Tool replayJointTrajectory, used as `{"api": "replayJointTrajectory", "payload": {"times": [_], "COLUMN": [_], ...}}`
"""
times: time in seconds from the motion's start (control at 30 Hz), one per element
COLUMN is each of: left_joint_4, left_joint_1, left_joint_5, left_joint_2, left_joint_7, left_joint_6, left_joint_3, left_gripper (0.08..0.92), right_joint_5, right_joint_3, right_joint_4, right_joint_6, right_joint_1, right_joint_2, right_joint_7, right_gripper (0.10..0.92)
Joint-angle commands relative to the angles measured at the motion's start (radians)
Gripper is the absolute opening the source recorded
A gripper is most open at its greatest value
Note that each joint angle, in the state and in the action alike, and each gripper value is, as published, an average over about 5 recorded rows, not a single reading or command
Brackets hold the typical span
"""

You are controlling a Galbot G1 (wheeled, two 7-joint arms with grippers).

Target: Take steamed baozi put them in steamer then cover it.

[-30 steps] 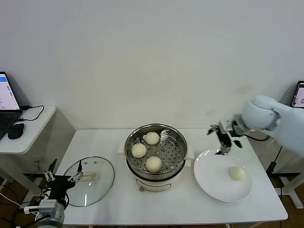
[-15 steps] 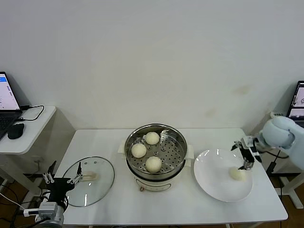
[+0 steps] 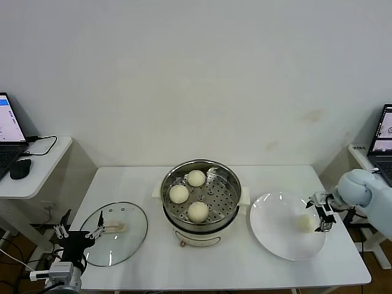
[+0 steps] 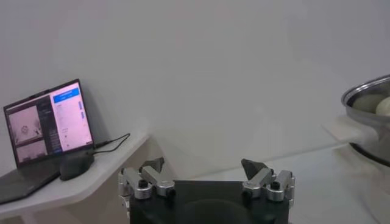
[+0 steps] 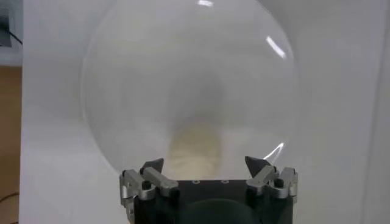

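The steel steamer (image 3: 224, 195) stands mid-table, uncovered, with three cream-white baozi (image 3: 196, 178) on its perforated tray. A fourth baozi (image 3: 304, 223) lies on the white plate (image 3: 275, 228) at the right. My right gripper (image 3: 323, 214) is open, low over the plate at that baozi's right side. In the right wrist view the baozi (image 5: 196, 143) sits just ahead of and between the open fingers of my right gripper (image 5: 204, 162). The glass cover (image 3: 119, 229) lies flat on the table at the left. My left gripper (image 3: 78, 234) is open and empty beside it.
A side table with a laptop (image 4: 49, 119) and a mouse (image 3: 20, 168) stands at the far left. The steamer's rim (image 4: 368, 97) shows far off in the left wrist view. Another laptop (image 3: 384, 131) is at the far right.
My right gripper has swung right from beside the steamer and dropped down to the baozi on the plate. The left arm has stayed by the cover.
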Motion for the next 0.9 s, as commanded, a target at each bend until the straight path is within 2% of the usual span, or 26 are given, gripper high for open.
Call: {"api": "replayJointTrajectory", "payload": {"times": [0.03,0.57,0.9], "left_joint_4": [0.0,0.001,0.001], "left_joint_1": [0.0,0.001,0.0], "left_joint_5": [-0.001,0.0,-0.001], "left_joint_2": [-0.002,-0.006,-0.005], "left_joint_7": [0.0,0.0,-0.001], "left_joint_6": [-0.001,-0.003,-0.003], "left_joint_3": [0.0,0.001,0.001], "left_gripper": [0.823,0.823,0.823], "right_joint_5": [-0.05,-0.065,-0.032], "right_joint_3": [0.048,0.048,0.027], "right_joint_4": [-0.056,-0.078,-0.053], "right_joint_6": [0.01,0.004,-0.006], "right_joint_1": [-0.065,-0.066,-0.016], "right_joint_2": [0.043,0.084,0.054], "right_joint_7": [0.014,0.012,0.002], "right_gripper": [0.809,0.691,0.531]}}
